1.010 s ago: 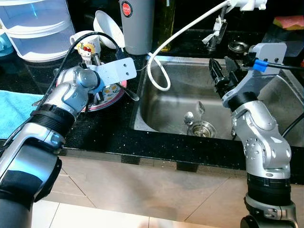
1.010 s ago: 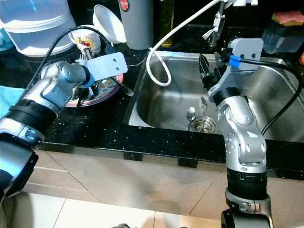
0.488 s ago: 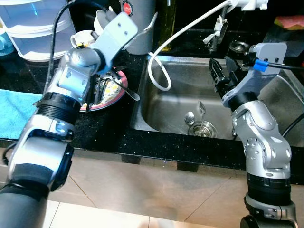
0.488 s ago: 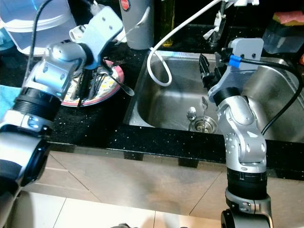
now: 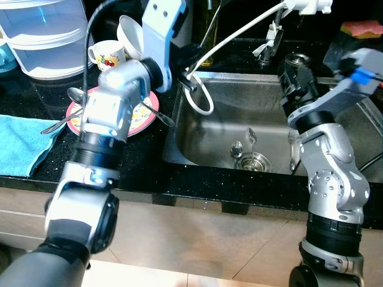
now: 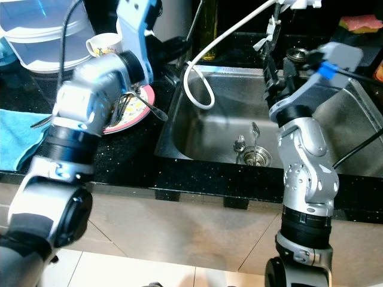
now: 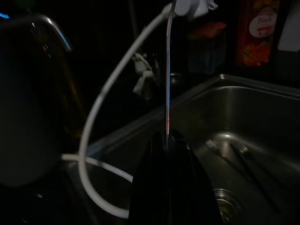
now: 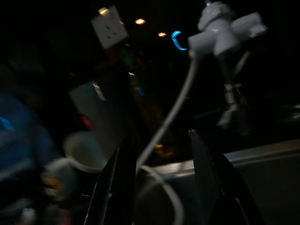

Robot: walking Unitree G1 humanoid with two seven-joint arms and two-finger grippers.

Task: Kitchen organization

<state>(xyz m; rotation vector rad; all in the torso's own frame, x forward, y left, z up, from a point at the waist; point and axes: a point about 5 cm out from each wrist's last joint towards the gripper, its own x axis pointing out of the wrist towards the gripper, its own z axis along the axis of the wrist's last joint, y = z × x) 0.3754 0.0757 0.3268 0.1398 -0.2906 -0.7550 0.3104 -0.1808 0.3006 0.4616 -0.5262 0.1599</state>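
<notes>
Sink (image 5: 227, 128) sits in the black counter (image 5: 137, 167), with two pieces of cutlery (image 5: 244, 143) lying in the basin next to the drain (image 5: 256, 160). I see my left gripper (image 7: 168, 154) raised at the far-left corner of the basin, just beside the white hose (image 5: 200, 98) that loops down from the tap. In the left wrist view its fingers are pressed together on a thin metal utensil handle (image 7: 168, 84), which stands upright from the fingertips; I cannot tell which kind of utensil it is.

My right gripper (image 8: 157, 140) hangs over the right side of the basin, fingers (image 8: 201, 154) spread apart with nothing between them.

On the counter left of the basin I note a pink-rimmed plate (image 5: 143, 116) carrying more cutlery, with one spoon (image 5: 76, 94) resting across its far-left rim and one handle reaching over the near-right rim. A mug (image 5: 106, 55) and a white bowl (image 5: 130, 36) stand behind the plate. A blue towel (image 5: 21, 140) lies at the counter's left edge, and a clear plastic container (image 5: 45, 33) stands at the back left.
</notes>
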